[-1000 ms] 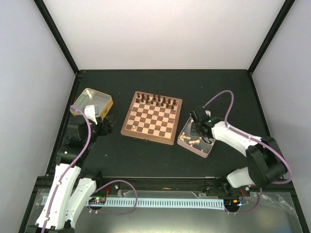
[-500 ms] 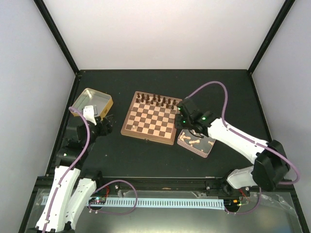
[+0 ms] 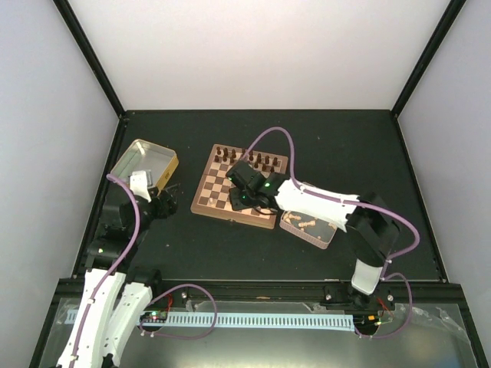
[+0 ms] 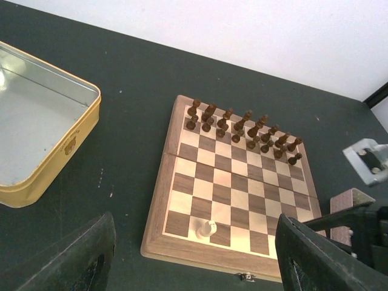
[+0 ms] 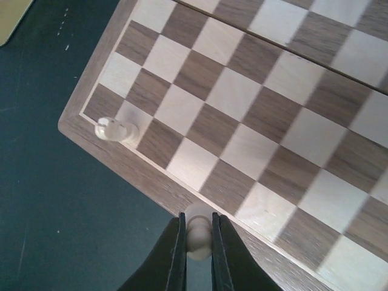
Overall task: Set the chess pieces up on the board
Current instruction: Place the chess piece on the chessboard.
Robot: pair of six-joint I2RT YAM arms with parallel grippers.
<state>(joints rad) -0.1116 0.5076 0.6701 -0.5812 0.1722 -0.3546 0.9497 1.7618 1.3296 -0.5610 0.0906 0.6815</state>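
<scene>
Right tool [image 5: 197, 225] swung from the shallow metal tin [image 3: 318, 234] to the near edge of the square wooden chessboard [image 3: 222, 192], clamped on a light tan wooden chessman [image 5: 196, 239]; placement next. Left tool [image 4: 193, 242] wide open, empty.

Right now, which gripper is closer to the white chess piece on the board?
Right. The right gripper hovers over the board's edge near that piece; the left gripper is off the board, beside the tin.

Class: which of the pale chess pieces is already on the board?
The pale piece by the board's near-left corner. Another is pinched in the right gripper over the near edge; the rest lie in the tin beside the board.
</scene>
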